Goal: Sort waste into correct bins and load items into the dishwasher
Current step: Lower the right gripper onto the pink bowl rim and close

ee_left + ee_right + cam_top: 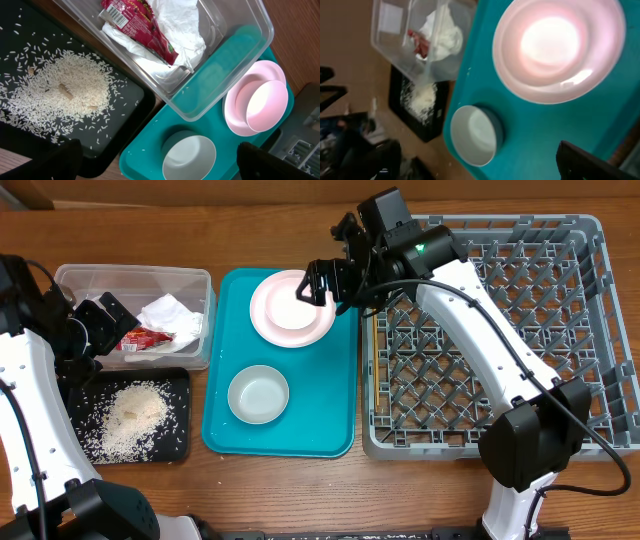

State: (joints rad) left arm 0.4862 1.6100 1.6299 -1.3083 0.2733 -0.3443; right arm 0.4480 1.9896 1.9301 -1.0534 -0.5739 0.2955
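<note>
Dish loading appears to be in hand. The right pincer (pixel 318 283), spread, is hovering over the 2 o'clock rim of the pink plate (pixel 283 318), which is lying on the teal tray (pixel 335 405). The next move is likely calling for pinching that rim and carrying the plate to the dish rack (pixel 590 330) at 3 o'clock. The left pincer (pixel 98 320) is spread too.

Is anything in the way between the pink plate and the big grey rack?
No, nothing visible. The pink plate lies on the teal tray, and the grey rack stands right beside that tray. Only the tray's low rim and the rack's wall lie between.
</note>
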